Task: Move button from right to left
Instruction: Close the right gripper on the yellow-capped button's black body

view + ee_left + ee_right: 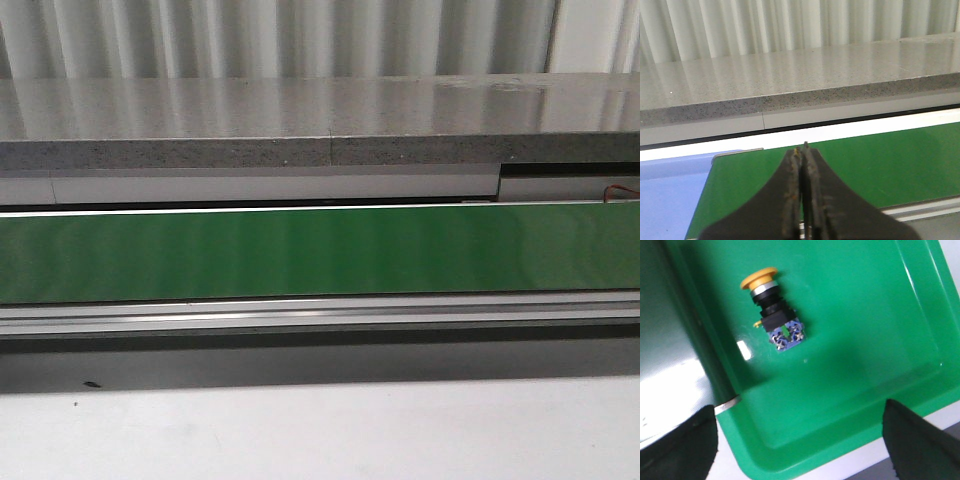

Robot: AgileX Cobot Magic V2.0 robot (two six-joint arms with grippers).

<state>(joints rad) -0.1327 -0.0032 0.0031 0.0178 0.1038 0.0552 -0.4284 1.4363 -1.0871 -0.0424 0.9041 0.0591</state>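
Green tray point(880, 315) lies under my right claw point(800, 440), spread wide above the button point(772, 310); my left claw point(802, 150) is pressed together.

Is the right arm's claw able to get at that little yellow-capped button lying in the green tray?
Probably yes. The right gripper is open above the green tray, and the button lies on its side alone, nothing covering it.

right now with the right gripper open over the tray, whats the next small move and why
Probably lower the right gripper straight toward the button. Its fingers are spread wide and hold nothing, while the button lies on its side in the green tray, untouched. The left gripper is shut over the belt.
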